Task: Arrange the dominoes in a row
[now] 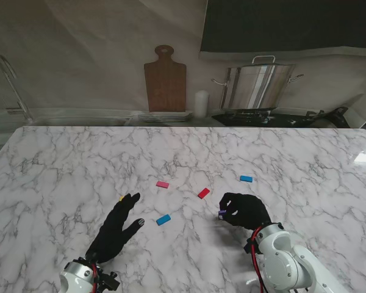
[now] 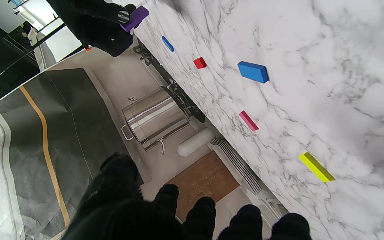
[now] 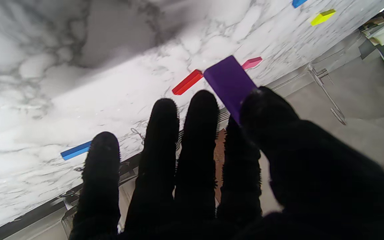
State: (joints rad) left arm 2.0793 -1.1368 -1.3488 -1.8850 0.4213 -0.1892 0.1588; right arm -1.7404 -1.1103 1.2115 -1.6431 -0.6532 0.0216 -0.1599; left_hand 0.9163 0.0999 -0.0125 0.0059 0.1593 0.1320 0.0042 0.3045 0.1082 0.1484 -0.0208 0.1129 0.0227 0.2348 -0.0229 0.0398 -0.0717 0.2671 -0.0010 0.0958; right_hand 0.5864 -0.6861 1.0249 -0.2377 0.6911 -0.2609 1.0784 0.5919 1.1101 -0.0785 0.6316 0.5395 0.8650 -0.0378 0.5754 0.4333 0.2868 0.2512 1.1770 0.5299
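Note:
My right hand (image 1: 244, 210) is shut on a purple domino (image 1: 222, 213), pinched between thumb and forefinger (image 3: 265, 110) and held above the marble; the purple domino (image 3: 230, 81) shows clearly in the right wrist view and again (image 2: 134, 17) in the left wrist view. Flat on the table lie a red domino (image 1: 204, 193), a pink domino (image 1: 163, 184), a blue domino (image 1: 163, 220) and a second blue domino (image 1: 246, 179). A yellow domino (image 1: 121, 198) peeks out beside the fingertips of my left hand (image 1: 116, 229), which is open, palm down, fingers spread.
The marble table (image 1: 61, 171) stretches wide around the pieces. Behind its far edge stand a wooden cutting board (image 1: 165, 79), a white candle (image 1: 200, 104), a steel pot (image 1: 256, 85) and stacked plates (image 1: 165, 116).

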